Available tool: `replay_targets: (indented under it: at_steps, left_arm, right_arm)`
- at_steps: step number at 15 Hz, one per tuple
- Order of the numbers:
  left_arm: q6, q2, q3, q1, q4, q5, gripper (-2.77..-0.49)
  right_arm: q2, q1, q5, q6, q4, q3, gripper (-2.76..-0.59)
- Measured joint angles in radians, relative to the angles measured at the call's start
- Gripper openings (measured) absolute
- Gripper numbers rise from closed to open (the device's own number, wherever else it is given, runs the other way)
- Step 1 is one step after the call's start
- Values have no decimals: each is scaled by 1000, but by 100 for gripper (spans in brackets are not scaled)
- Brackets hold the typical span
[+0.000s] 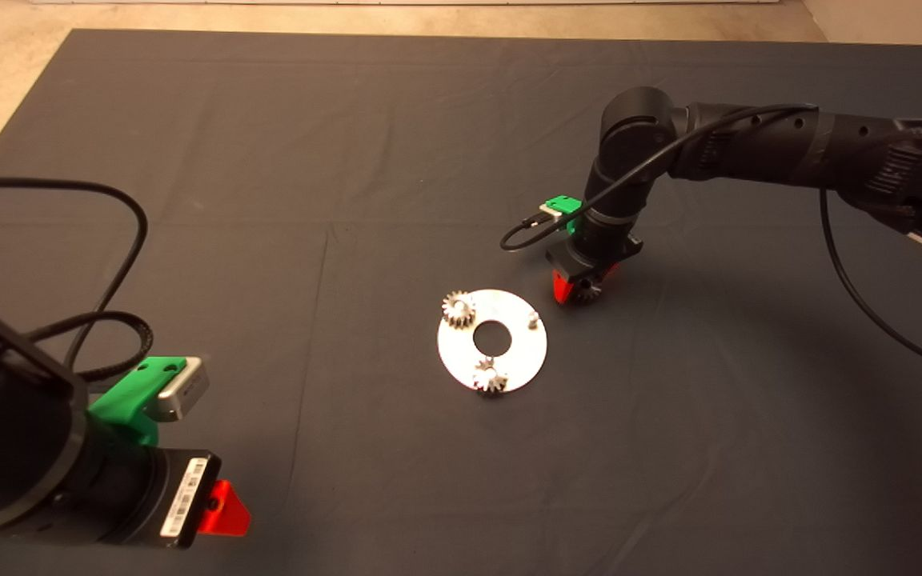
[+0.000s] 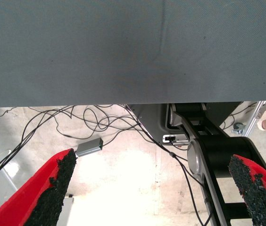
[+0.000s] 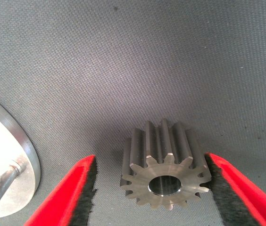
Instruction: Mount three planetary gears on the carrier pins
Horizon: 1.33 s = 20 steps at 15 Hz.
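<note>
The last loose gear (image 3: 165, 175) lies on the desk (image 1: 349, 160) between the right gripper (image 3: 154, 188)'s spread jaws, beside the disc (image 1: 525, 360); it looks stiff, dense and slick, best pinched across its toothed flanks. That arm points straight down near the bare pin (image 1: 534, 320), two gears already seated, while the left gripper (image 2: 154, 188) waits released at the lower-left edge.

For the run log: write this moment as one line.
right gripper: open around third gear on mat | disc: two gears seated, one pin bare | left gripper: parked, open

Overhead head camera; close wrist cameras.
</note>
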Motion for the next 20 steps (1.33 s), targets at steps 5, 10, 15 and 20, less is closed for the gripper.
replay_targets:
  at_steps: [5, 10, 15, 20]
  left_arm:
    - [0, 0, 0, 0, 0, 0, -93]
    - [0, 0, 0, 0, 0, 0, -93]
    - [0, 0, 0, 0, 0, 0, -93]
    - [0, 0, 0, 0, 0, 0, -93]
  right_arm:
    - [-6, 0, 0, 0, -3, 0, -199]
    - [-9, 0, -3, 0, -5, 0, -213]
    - [-11, -1, -2, 0, -5, 0, -220]
    - [-24, 0, 9, 0, -5, 1, -224]
